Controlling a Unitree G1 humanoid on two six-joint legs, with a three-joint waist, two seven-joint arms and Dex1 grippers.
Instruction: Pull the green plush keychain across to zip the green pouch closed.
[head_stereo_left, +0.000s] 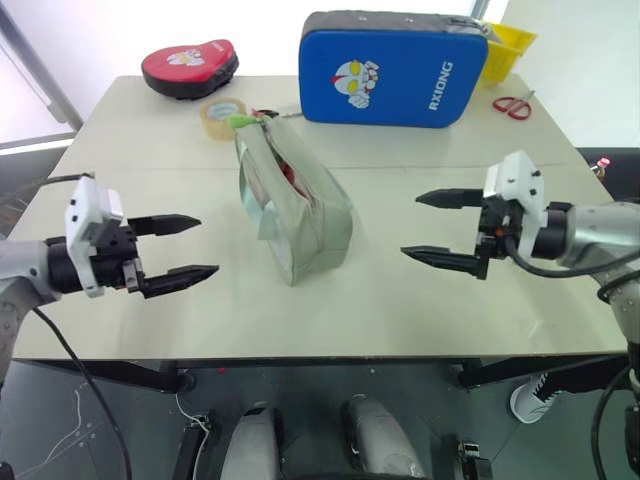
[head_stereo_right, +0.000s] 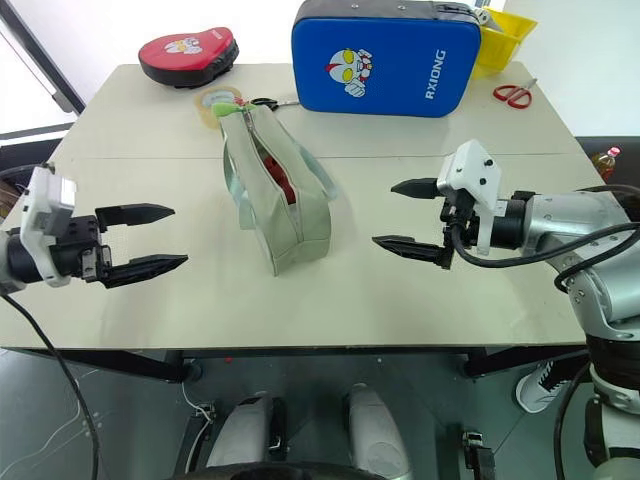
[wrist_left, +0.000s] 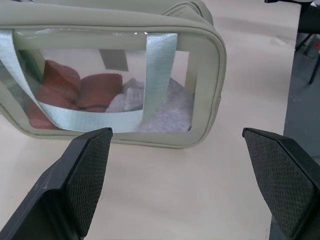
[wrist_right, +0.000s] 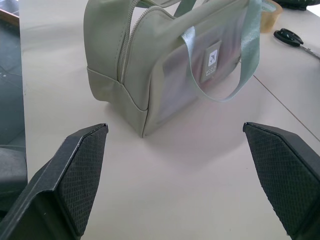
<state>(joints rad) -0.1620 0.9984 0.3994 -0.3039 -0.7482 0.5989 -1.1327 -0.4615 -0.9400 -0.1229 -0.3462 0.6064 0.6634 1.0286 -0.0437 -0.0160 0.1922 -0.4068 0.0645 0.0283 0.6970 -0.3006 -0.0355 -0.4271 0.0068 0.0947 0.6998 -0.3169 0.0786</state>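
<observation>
Green pouch (head_stereo_left: 292, 205) stands mid-surface, unzipped, its green plush keychain (head_stereo_left: 240, 121) at the end nearer the far edge; left gripper (head_stereo_left: 182, 249) and right gripper (head_stereo_left: 440, 229) flank it, jaws wide apart, empty.

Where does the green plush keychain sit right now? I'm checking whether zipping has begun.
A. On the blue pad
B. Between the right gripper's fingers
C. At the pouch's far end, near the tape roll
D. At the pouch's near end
C: the green plush keychain sits at the far end of the green pouch, beside the tape roll, with the top gaping open.
</observation>
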